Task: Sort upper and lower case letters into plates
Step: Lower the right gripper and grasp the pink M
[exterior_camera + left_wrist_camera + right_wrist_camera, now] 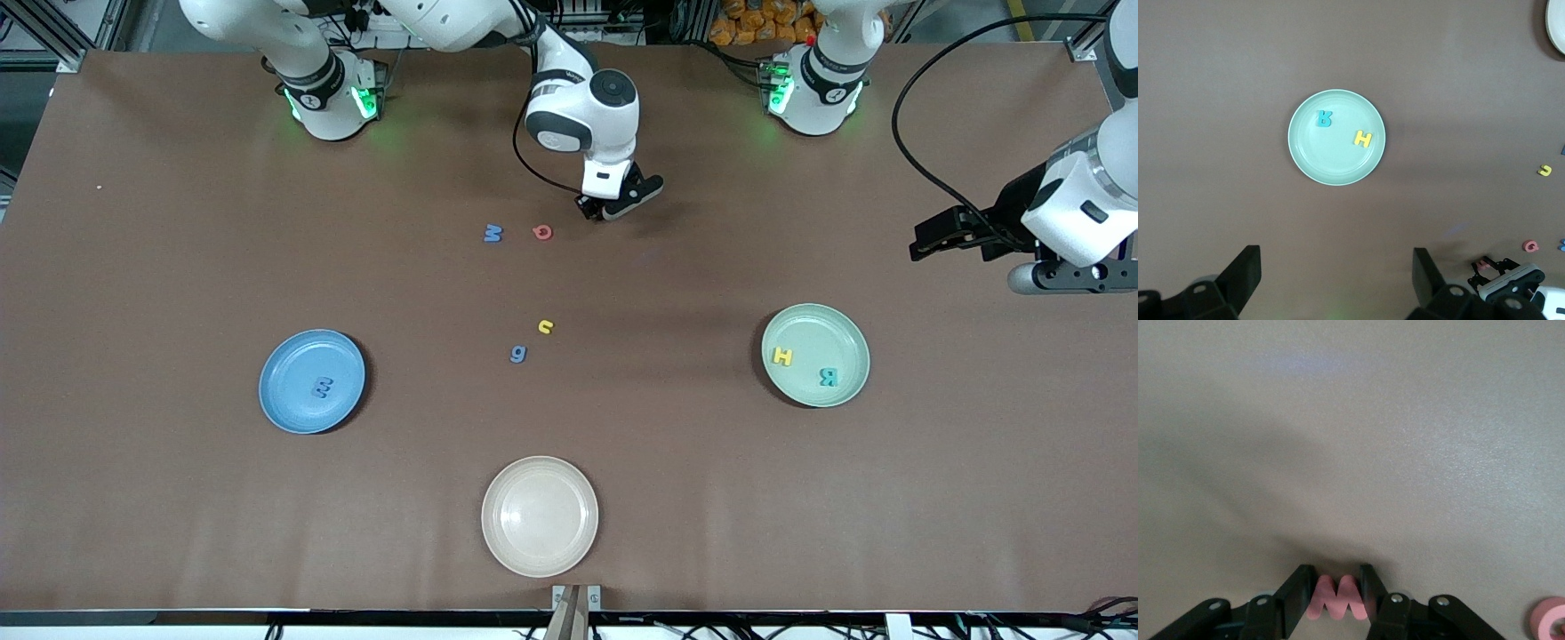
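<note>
My right gripper is low at the table near the robots' bases, shut on a pink-red foam letter M. Loose on the table lie a blue letter, a red round letter, a yellow letter and a blue g. The blue plate holds a dark blue letter. The mint green plate holds a yellow H and a teal R. My left gripper waits open and empty, high over the left arm's end of the table.
A cream-beige plate with nothing in it sits nearest the front camera, mid-table. A black cable loops above the table by the left arm. In the left wrist view the mint green plate lies straight below.
</note>
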{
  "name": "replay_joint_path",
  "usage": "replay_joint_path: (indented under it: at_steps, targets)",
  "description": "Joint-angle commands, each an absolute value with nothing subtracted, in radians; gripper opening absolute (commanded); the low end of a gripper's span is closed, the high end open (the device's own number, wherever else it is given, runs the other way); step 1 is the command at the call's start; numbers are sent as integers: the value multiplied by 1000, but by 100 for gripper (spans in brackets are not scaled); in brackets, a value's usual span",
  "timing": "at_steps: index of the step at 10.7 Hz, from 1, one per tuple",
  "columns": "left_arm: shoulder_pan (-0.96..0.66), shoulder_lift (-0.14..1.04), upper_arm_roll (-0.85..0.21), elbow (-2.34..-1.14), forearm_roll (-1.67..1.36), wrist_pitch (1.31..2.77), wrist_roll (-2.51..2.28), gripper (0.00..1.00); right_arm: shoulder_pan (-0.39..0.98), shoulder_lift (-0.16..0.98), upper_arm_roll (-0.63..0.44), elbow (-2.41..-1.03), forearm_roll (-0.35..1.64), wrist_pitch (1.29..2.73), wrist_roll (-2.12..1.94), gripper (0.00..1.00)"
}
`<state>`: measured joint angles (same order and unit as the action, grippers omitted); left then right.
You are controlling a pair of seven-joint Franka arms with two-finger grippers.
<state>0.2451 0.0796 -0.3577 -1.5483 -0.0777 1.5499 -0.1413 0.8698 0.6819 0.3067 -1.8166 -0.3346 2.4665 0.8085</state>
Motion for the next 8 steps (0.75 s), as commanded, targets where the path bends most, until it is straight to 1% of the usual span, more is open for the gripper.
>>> replay_joint_path:
  at_steps: [1,5,8]
  targets:
    - [259,43,-364,-1577,-100,1536,-152,100,871,664,301,-1821,-347,2451,831,0]
    - [258,29,-365,-1577,-100,1520,-156,100,856,615,302,-1821,-344,2379,833,0]
    - [250,12,-367,-1585,-100,1513,-158,100,803,586,302,-1821,-345,2324,838,0]
